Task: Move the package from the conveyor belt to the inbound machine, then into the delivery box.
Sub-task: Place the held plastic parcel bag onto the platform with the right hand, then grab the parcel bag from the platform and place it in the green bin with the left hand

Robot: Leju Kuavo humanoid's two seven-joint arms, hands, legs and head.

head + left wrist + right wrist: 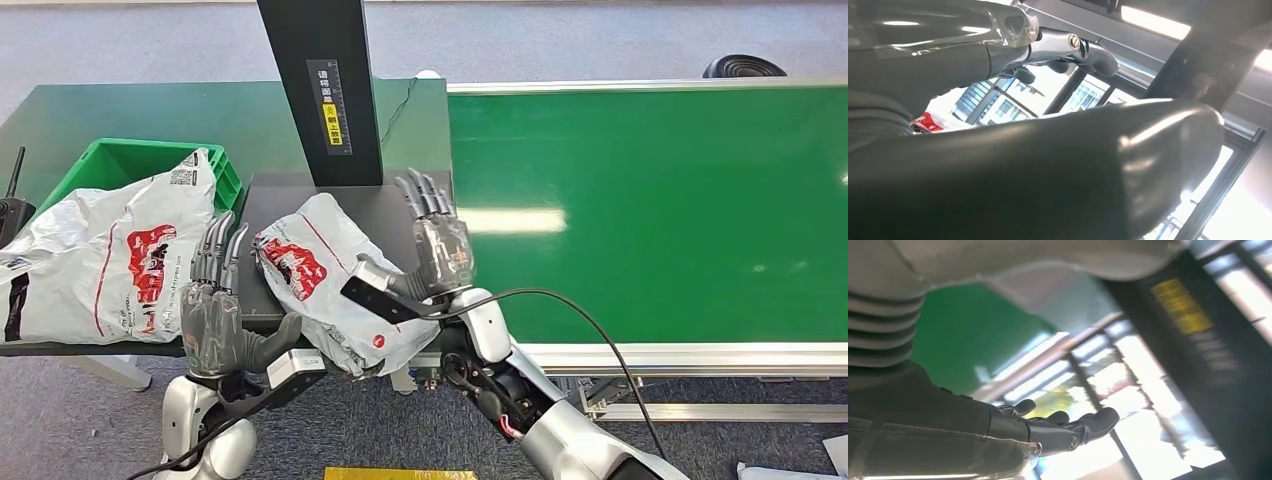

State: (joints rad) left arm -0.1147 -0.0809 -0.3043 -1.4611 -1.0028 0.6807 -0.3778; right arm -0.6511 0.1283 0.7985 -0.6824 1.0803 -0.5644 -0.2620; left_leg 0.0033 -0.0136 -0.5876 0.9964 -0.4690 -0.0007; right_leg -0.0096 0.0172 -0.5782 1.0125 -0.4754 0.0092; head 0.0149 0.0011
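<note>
Flanking a white-and-red poly mailer package (pixel 335 285), the two hands stand with fingers upright and spread. The left hand (pixel 215 305) is at the package's left edge, its thumb reaching toward the near side of the bag; whether it actually touches or grips the plastic cannot be told from the head view, and the left wrist view (pixel 998 165) shows mostly the thick grey thumb with a sliver of red print beyond it. The right hand (pixel 437 245) rises at the package's right side, palm toward the bag, fingers straight and apart, thumb pointing left across the plastic; the right wrist view (pixel 1048 427) shows its fingers extended with nothing closed inside them. Whether the pair is pressing the bag between them cannot be told.

The package lies tilted on the dark platform of the inbound machine (pixel 300 195), its near end hanging past the platform's near edge. The machine's black upright column (pixel 320 80), bearing a label with a yellow patch, stands just beyond the package. To the left, a green delivery box (pixel 120 165) sits on the dark green bench (pixel 150 110), with a larger white-and-red mailer bag (pixel 95 260) draped over it and spilling toward the near side. To the right runs the green conveyor belt (pixel 650 210) with a silver rim. A black cable (pixel 590 320) loops over the right forearm.
</note>
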